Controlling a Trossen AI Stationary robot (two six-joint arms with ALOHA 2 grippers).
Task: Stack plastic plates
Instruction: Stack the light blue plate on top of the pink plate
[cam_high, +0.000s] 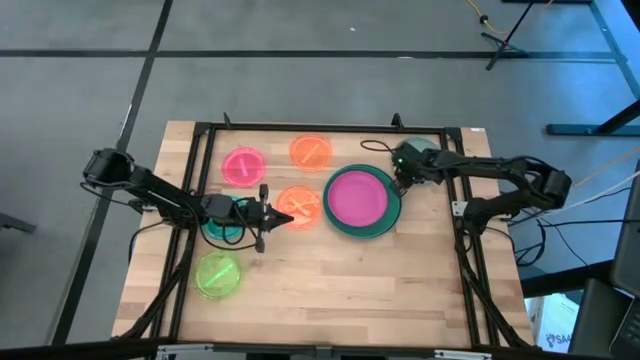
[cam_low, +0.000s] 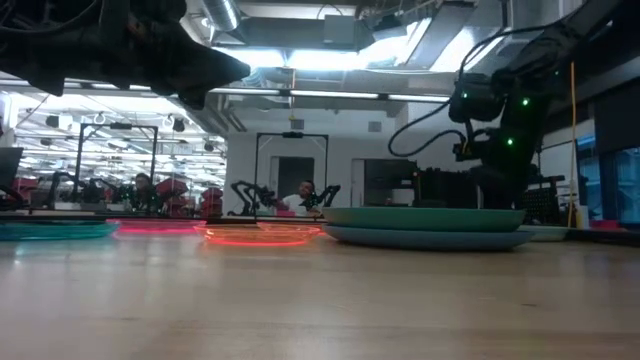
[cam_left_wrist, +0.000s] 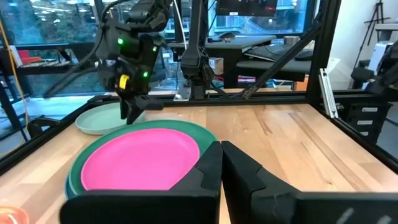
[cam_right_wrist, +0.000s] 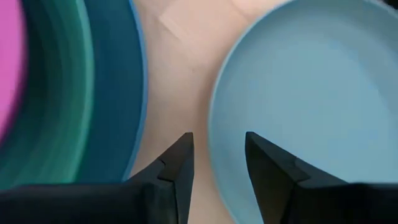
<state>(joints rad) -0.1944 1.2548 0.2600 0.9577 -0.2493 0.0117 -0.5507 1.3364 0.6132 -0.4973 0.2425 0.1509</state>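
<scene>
High view: wooden table (cam_high: 330, 290) seen from above. A magenta plate (cam_high: 356, 198) lies inside a dark green plate (cam_high: 386, 222), the two stacked right of centre. Small plates lie apart to the left: pink plate (cam_high: 242, 165), two orange plates (cam_high: 310, 151) and (cam_high: 297, 206), lime plate (cam_high: 217, 274), teal plate (cam_high: 222, 228) under the left arm. The left gripper (cam_high: 283, 216) is at the nearer orange plate. The right gripper (cam_high: 398, 183) is at the stack's far right edge.
Low view: stack (cam_low: 425, 227) sits flat on the table, green on a blue rim; the small plates glow at the left.
Left wrist view: left jaws closed together, holding nothing; the magenta plate (cam_left_wrist: 140, 163) lies ahead, a grey-green plate (cam_left_wrist: 99, 118) beyond it.
Right wrist view: right fingers (cam_right_wrist: 181, 163) apart, one tip over bare wood, the other over the grey-green plate (cam_right_wrist: 311, 93); a blue plate (cam_right_wrist: 115, 93) edges the stack.
</scene>
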